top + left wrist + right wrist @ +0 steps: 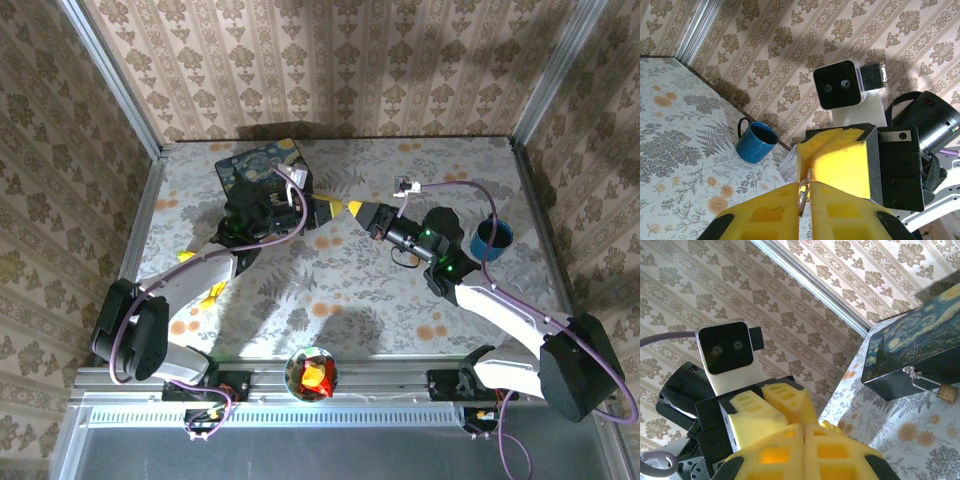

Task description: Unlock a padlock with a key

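Note:
Above the middle of the table my left gripper (330, 207) and right gripper (352, 209) meet tip to tip. In the left wrist view my left gripper (806, 186) is shut on a thin metal key ring (804, 196). The ring's far end runs into the seam of the right gripper's yellow fingers (840, 160). The key itself is hidden. My right gripper (804, 429) has its pads pressed together. A small brass-coloured block, apparently the padlock (946, 392), hangs by a thin pale loop from the latch (911, 374) of the dark blue box (910, 347).
The dark blue painted box (262, 170) stands at the back left, close behind the left gripper. A blue cup (492, 237) sits at the right, with a clear plastic piece (525, 275) beside it. A bowl (312, 375) sits at the near edge. Papered walls enclose the table.

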Tool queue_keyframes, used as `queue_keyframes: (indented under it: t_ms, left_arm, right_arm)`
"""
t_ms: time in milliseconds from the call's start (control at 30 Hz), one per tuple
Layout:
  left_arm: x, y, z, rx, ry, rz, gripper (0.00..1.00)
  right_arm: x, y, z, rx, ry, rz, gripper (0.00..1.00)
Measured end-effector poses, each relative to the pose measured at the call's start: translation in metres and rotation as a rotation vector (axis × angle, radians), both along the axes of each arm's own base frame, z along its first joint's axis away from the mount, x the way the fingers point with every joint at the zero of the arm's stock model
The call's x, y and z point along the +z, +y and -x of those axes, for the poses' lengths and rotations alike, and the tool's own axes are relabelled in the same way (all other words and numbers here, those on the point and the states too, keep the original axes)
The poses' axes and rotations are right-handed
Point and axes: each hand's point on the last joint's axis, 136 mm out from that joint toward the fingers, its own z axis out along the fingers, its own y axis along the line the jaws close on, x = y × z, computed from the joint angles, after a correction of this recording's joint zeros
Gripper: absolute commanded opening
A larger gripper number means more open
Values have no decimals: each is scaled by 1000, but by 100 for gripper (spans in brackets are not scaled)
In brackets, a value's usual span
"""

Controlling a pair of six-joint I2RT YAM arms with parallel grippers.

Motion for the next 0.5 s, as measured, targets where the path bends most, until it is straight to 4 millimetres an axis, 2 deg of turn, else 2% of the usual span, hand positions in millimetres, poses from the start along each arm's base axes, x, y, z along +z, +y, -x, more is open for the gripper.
queue_keyframes:
  t_ms: [67,167,200,367,467,500]
  left_arm:
    - [0,0,0,-2,-2,1,0]
    - [0,0,0,0,0,0,0]
    - [-1,0,0,-2,2,-4,0]
    - [-3,4,-3,-15,-11,-83,0]
    - [6,14,-1,-8,-79,-172,0]
    - [13,18,1,-8,-122,-201,0]
  right_arm:
    - [-1,0,0,-1,4,-1,0]
    - [-3,1,-1,-1,8,1,1]
    - [-3,1,-1,-1,9,2,9]
    - [-13,-1,-3,-15,36,68,30]
    - [-15,-7,2,-34,31,137,40]
    - [-13,-9,5,-39,20,158,40]
